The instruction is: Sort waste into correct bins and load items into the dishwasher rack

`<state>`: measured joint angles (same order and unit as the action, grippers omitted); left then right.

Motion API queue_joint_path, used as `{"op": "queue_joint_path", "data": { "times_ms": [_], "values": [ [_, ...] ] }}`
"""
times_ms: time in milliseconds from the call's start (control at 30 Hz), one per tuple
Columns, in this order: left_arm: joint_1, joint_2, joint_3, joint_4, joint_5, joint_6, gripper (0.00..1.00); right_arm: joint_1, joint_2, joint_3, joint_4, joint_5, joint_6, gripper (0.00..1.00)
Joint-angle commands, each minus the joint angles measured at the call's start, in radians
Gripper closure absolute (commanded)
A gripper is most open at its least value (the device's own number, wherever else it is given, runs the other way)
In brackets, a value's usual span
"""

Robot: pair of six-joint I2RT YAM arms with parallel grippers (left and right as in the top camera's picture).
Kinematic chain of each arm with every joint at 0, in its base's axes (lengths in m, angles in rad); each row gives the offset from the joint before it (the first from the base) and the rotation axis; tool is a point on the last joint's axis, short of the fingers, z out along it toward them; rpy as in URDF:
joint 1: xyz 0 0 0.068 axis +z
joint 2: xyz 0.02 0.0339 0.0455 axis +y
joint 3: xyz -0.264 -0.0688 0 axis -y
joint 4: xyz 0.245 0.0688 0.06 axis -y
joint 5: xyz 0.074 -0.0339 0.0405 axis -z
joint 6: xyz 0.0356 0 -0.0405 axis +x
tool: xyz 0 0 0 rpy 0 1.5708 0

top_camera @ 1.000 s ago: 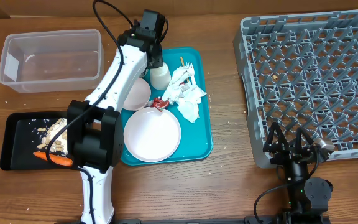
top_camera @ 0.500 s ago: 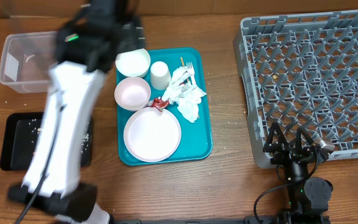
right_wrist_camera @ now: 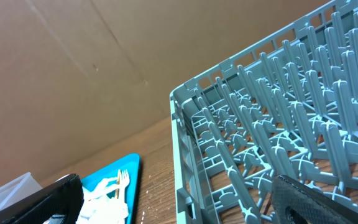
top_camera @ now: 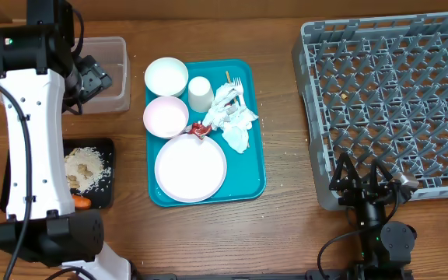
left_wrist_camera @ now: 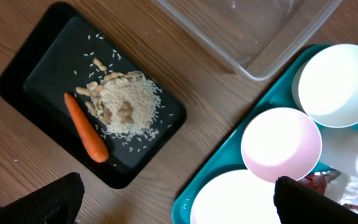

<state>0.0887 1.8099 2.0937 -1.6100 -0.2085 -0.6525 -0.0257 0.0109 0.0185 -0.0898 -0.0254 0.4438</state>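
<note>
My left gripper (top_camera: 92, 78) hangs open and empty over the clear tub (top_camera: 113, 61), high above the table. In its wrist view the left gripper (left_wrist_camera: 179, 186) spans the black tray (left_wrist_camera: 45, 68), which holds an orange carrot (left_wrist_camera: 86, 129), rice (left_wrist_camera: 131, 107) and beige scraps. On the teal tray (top_camera: 251, 167) sit a white bowl (top_camera: 166, 76), a pink bowl (top_camera: 166, 116), a cup (top_camera: 200, 94), a plate (top_camera: 190, 168), crumpled napkins (top_camera: 232, 118), a red wrapper (top_camera: 201, 129), a fork (top_camera: 238, 83) and a wooden stick (top_camera: 228, 77). My right gripper (top_camera: 362, 183) rests open by the near left corner of the dishwasher rack (top_camera: 395, 93).
The left arm's white links stretch along the table's left side and cover part of the black tray (top_camera: 106, 196). The right wrist view shows the rack's (right_wrist_camera: 278, 124) corner wall close ahead, and the teal tray (right_wrist_camera: 126, 167) beyond bare wood.
The left arm swung away from the teal tray's back left corner to over the clear tub, and its jaws opened. The white bowl now shows uncovered. The right arm has not moved.
</note>
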Motion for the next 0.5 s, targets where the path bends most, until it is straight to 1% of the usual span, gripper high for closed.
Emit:
{"op": "queue_joint_path", "data": {
  "times_ms": [0, 33, 67, 100, 133, 200, 233, 300, 367, 433, 467],
  "values": [
    [0.001, 0.032, 0.0, -0.011, 0.037, -0.017, 0.0, -0.003, -0.008, -0.011, 0.03, -0.009, 0.037, 0.0],
    [0.0, 0.037, 0.0, -0.011, 0.053, -0.017, 0.0, -0.003, -0.008, -0.011, 0.06, -0.038, 0.101, 0.0],
    [0.0, 0.042, 0.0, -0.012, 0.075, -0.017, 0.0, -0.003, -0.008, -0.011, 0.106, -0.115, 0.228, 0.0],
    [0.0, 0.043, 0.0, -0.013, 0.086, -0.017, 0.0, -0.003, -0.008, -0.011, 0.13, -0.182, 0.323, 0.0],
    [0.0, 0.048, -0.001, -0.017, 0.115, -0.016, 0.0, -0.003, -0.008, -0.011, 0.15, -0.296, 0.468, 0.0],
    [0.001, 0.051, -0.001, -0.016, 0.143, -0.017, 0.0, -0.003, -0.008, -0.011, 0.148, -0.422, 0.636, 0.0],
    [0.001, 0.051, -0.001, -0.013, 0.153, -0.017, 0.0, -0.003, -0.008, -0.011, 0.149, -0.414, 0.684, 0.0],
    [0.001, 0.051, -0.001, -0.008, 0.154, -0.017, 0.0, -0.003, -0.008, -0.011, 0.144, -0.373, 0.689, 0.0],
    [0.003, 0.051, -0.001, -0.014, 0.184, -0.015, 0.0, -0.003, -0.008, -0.011, 0.105, -0.259, 0.678, 0.0],
    [0.003, 0.051, -0.001, -0.048, 0.267, 0.005, 0.0, -0.003, -0.008, -0.01, 0.025, -0.103, 0.678, 0.0],
    [0.001, 0.051, -0.001, -0.05, 0.328, 0.043, 0.0, -0.003, -0.005, -0.01, 0.008, -0.026, 0.662, 0.0]
  ]
}}
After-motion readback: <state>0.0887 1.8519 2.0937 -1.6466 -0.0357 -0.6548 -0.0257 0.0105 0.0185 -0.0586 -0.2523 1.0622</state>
